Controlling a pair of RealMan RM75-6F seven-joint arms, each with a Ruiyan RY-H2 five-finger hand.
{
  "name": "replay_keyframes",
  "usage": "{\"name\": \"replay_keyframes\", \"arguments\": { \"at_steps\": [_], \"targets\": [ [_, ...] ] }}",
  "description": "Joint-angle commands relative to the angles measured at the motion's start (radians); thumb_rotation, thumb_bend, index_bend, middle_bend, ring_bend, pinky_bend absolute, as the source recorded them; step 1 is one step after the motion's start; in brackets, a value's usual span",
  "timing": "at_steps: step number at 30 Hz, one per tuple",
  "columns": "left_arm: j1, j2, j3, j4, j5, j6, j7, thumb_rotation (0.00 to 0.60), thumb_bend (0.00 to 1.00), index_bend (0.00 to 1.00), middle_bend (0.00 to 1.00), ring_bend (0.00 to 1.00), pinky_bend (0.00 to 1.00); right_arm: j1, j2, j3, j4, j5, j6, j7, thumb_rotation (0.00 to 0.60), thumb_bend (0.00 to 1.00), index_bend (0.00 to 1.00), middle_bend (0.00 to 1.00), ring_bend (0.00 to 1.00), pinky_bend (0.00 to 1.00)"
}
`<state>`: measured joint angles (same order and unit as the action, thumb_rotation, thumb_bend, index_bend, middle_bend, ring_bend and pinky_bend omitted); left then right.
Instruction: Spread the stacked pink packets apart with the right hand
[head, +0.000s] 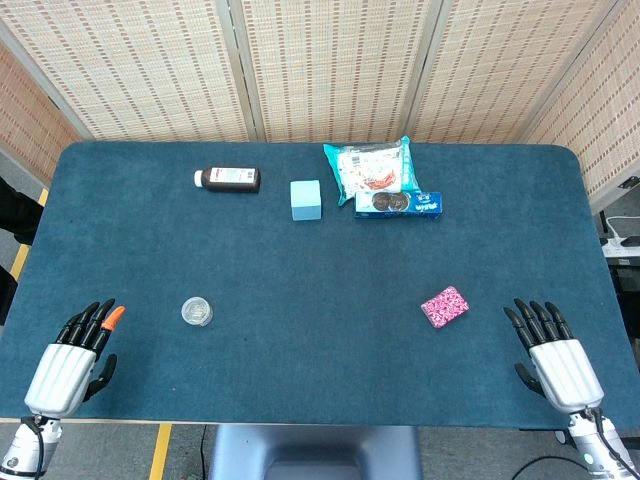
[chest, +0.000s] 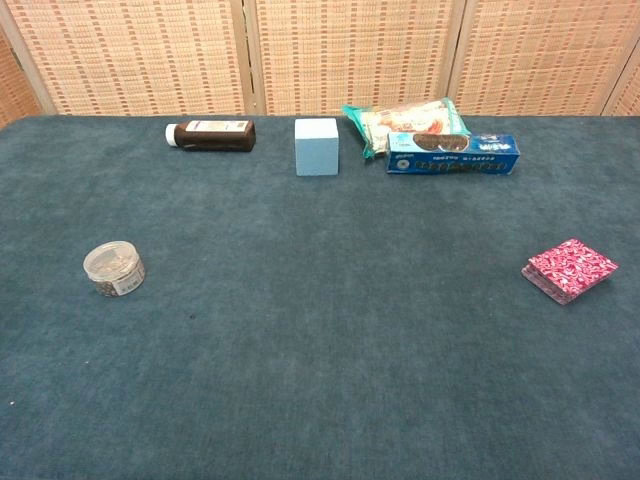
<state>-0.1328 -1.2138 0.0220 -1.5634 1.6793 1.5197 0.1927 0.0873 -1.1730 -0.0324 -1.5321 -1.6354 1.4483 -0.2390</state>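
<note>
The pink packets lie in a neat stack on the worktop, toward the right side, well apart from every other item. The chest view shows at least two layers, edges nearly flush.

The right hand hovers over the near right corner, fingers extended and apart, holding nothing. It sits near the stack but does not touch it. The left hand hovers over the near left corner, likewise open and empty; it takes no part in this step.

Procedure, as judged from the layout:
1. Bring the right hand over the stack from the right.
2. Lower the fingertips flat onto the top packet only.
3. Press lightly and slide sideways, so that the top layer shears off the lower one.

Caution: heavy pressure is likely to drag the whole stack across the cloth instead of separating it. Keep the sweep directed toward bare worktop.
</note>
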Motion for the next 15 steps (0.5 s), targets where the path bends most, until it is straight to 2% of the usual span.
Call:
{"name": "replay_keyframes", "arguments": {
  "at_steps": [1,9,15],
  "targets": [
    [0.001,-0.002,-0.001,0.002,0.003,0.005,-0.001,0.600,0.51,0.00,0.00,0.03,0.17,0.001,0.000,0.000,0.000,0.001,-0.001,0.000,0.600,0.22,0.00,0.00,0.00,0.00],
    [-0.001,-0.003,-0.005,0.022,0.004,0.011,-0.032,0.600,0.51,0.00,0.00,0.01,0.14,0.036,-0.005,0.026,0.038,0.006,-0.031,0.024,0.600,0.22,0.00,0.00,0.00,0.00],
    [-0.004,0.001,-0.004,0.018,-0.007,-0.005,-0.032,0.600,0.51,0.00,0.00,0.01,0.14,0.155,-0.005,0.050,0.095,-0.020,-0.168,0.026,0.600,0.22,0.00,0.00,0.00,0.00]
  ]
}}
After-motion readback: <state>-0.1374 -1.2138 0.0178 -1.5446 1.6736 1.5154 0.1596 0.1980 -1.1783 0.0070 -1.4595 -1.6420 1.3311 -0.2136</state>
